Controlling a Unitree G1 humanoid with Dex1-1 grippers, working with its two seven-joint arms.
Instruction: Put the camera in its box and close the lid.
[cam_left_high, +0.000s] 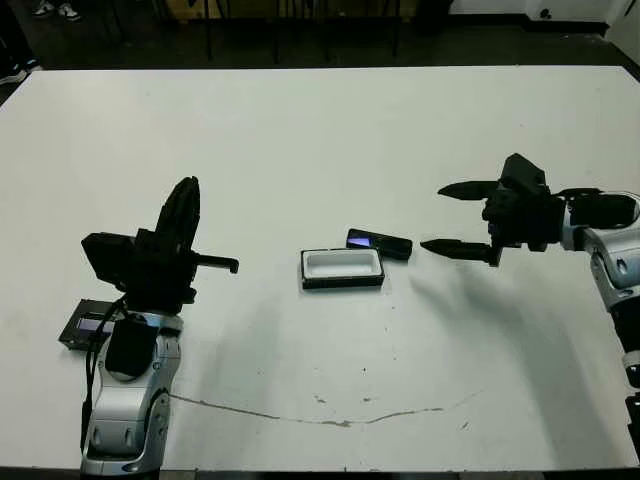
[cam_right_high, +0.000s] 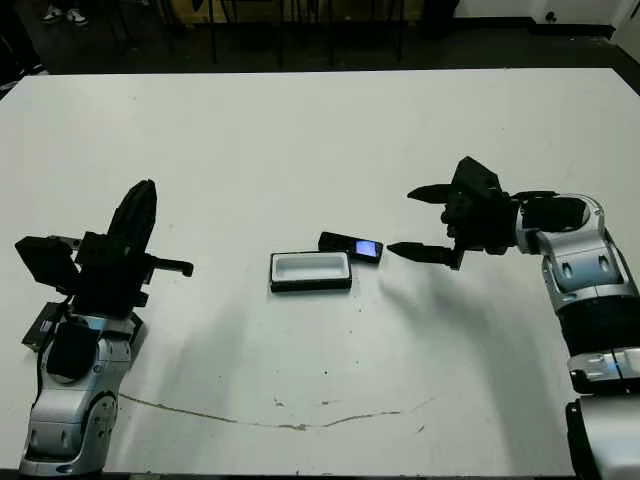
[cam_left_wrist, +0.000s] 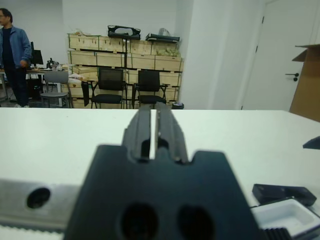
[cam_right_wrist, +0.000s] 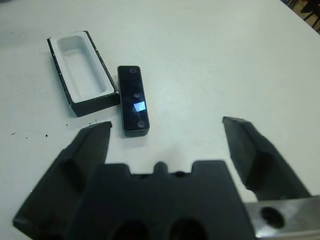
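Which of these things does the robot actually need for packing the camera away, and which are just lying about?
Needed for the job:
- camera, on the table beside the box
- box, open and empty
- lid, near the left arm
- right gripper, open near the camera

Just there:
- table
- chairs and crates beyond the table
- a person standing in the room

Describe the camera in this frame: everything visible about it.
The camera is a slim black bar, lying flat on the white table face up, with a small bluish reflection on its glossy face and a round dot near one end. It rests just beside the open box, at its far right corner, close or touching there. The open right gripper is short of it; nothing grips it.
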